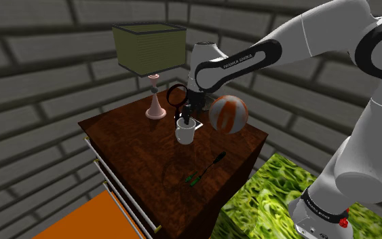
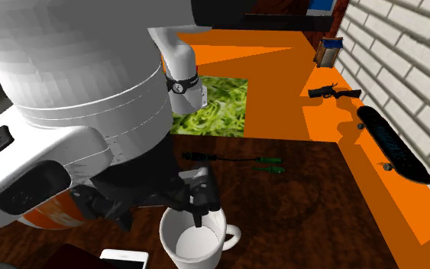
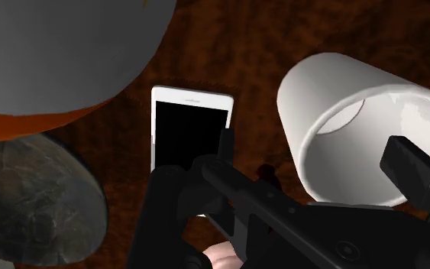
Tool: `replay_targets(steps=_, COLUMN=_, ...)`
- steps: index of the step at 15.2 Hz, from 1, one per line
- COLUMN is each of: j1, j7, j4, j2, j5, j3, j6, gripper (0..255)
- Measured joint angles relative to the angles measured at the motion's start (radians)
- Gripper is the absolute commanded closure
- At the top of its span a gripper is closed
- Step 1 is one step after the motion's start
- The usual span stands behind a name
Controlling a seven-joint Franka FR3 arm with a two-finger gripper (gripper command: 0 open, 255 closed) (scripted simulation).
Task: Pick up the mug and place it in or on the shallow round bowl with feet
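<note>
**Jaws astride the mug's rim**

Jaws standing apart, gripping nothing, pointing straight down onto the white mug [image 1: 185, 132], and that's the whole story right now. In the second exterior view one black finger [image 2: 198, 217] dips inside the mug's mouth while the other sits outside the wall, so one side of the rim lies between them. The mug is upright on the dark wooden surface [image 1: 148, 156], mouth up and long axis in line with the hand. Its handle sticks out to the second exterior view's right, clear of the fingers. My read: the pick calls for a squeeze on that wall, with no sideways shuffle first. Just beside the mug lies a white phone [image 3: 190, 126], and an orange-and-white ball [image 1: 228, 113] sits close on the shoulder view's right. Farther along the surface, a faint round outline [image 2: 318, 200] near the green-handled tool [image 2: 269, 166] may be the bowl; I can't tell for sure.
</note>
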Motion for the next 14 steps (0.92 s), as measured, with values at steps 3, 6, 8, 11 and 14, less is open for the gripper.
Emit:
replay_targets(steps=3, j1=0.002, j7=0.002, j4=-0.011, j2=0.026, j5=-0.004, j3=0.000, j6=0.037, gripper=0)
replay_targets(steps=6, j1=0.003, j7=0.004, j4=-0.022, j2=0.043, j5=-0.006, j3=0.000, j6=0.064, gripper=0)
replay_targets(steps=8, j1=0.003, j7=0.004, j4=-0.024, j2=0.044, j5=-0.007, j3=0.000, j6=0.069, gripper=0)
replay_targets(steps=11, j1=0.003, j7=0.004, j4=-0.024, j2=0.045, j5=-0.007, j3=0.000, j6=0.070, gripper=0)
replay_targets(steps=14, j1=0.003, j7=0.004, j4=-0.024, j2=0.045, j5=-0.007, j3=0.000, j6=0.070, gripper=255)
